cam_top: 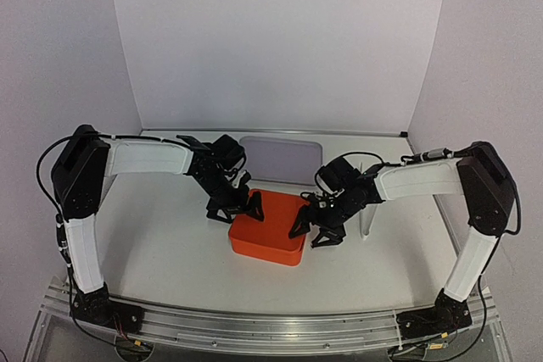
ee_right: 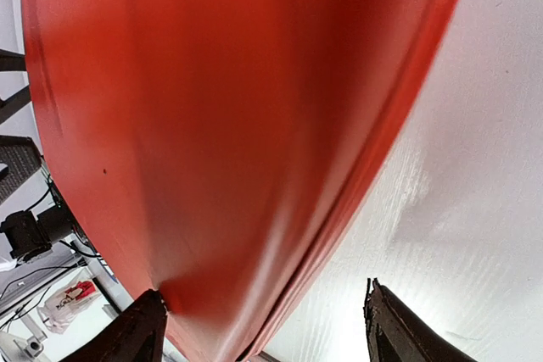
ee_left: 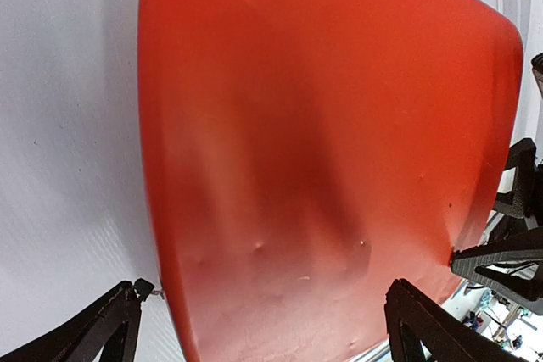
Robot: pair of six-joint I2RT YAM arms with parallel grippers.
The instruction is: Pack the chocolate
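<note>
A red box [cam_top: 269, 226] with its red top on sits at the middle of the table. The chocolate is hidden. My left gripper [cam_top: 233, 208] hangs over the box's left far corner, open. In the left wrist view the red top [ee_left: 322, 142] fills most of the frame, and the left gripper [ee_left: 271, 328] stands wide with its fingertips [ee_left: 127, 315] clear of it. My right gripper [cam_top: 316, 231] is at the box's right edge, open. In the right wrist view that gripper [ee_right: 265, 320] straddles the box's rim [ee_right: 339, 209], one fingertip [ee_right: 148, 320] at the red corner.
A flat grey tray [cam_top: 280, 158] lies behind the box by the back wall. A thin white upright piece [cam_top: 366, 219] stands just right of my right gripper. White walls close off the table on three sides.
</note>
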